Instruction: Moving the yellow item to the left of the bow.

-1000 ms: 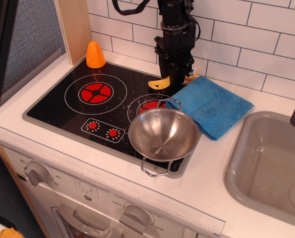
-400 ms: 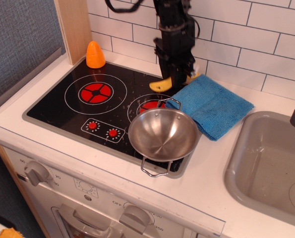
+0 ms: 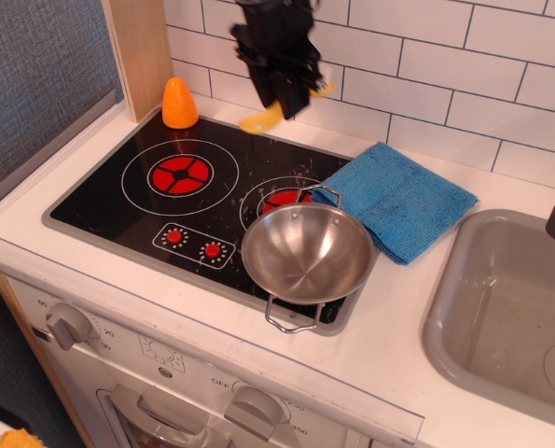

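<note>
My gripper [image 3: 286, 98] hangs high over the back edge of the stove and is shut on the yellow brush [image 3: 263, 119]. The brush's flat handle sticks out to the lower left of the fingers; its bristle end shows only as a sliver to the right of them. The brush is in the air, well above the hob. The steel bowl [image 3: 306, 253] with two wire loop handles stands on the front right corner of the hob, below and to the right of the gripper.
An orange cone [image 3: 179, 103] stands at the hob's back left corner. A folded blue cloth [image 3: 398, 198] lies right of the hob behind the bowl. A grey sink [image 3: 501, 308] is at the right. A wooden panel [image 3: 139, 51] rises at the left, and a tiled wall [image 3: 445, 75] runs behind.
The gripper has lifted the yellow brush off the spot next to the blue cloth and carried it up and to the left. Bowl, cloth and cone have not moved.
</note>
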Motion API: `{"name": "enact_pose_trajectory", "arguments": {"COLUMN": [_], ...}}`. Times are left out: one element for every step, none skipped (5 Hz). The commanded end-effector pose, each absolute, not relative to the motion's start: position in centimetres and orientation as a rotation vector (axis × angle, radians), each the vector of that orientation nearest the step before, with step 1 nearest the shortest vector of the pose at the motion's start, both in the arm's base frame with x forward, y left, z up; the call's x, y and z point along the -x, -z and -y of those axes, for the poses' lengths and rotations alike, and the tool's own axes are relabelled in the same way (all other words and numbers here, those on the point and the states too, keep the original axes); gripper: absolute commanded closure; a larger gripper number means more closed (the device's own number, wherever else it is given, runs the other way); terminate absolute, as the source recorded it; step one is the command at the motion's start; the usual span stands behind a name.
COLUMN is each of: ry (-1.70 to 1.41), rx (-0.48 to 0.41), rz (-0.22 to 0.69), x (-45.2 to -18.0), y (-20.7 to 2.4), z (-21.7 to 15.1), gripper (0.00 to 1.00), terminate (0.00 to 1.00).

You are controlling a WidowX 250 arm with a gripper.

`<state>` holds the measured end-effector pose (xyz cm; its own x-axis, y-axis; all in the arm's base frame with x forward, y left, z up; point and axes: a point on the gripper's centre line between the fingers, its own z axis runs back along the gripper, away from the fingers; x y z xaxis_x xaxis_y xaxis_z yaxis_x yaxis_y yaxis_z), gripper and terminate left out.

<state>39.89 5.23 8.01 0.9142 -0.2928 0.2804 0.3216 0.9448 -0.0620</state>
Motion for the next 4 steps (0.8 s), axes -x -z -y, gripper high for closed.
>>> {"name": "enact_pose_trajectory", "arguments": {"ry": [0.087, 0.007, -0.087, -0.168], "rx": [0.054, 0.036, 0.006, -0.016], "rz": [0.373, 0.354, 0.383, 0.348], "x": [-32.7, -30.2, -29.4, -29.1], "y": [-10.2, -7.8, -5.8, -3.9], "z": [-11.3, -12.8, -13.7, -14.3], "gripper": [1.00, 1.00, 1.00, 1.00], "terminate": [0.00, 0.00, 0.00, 0.00]}}
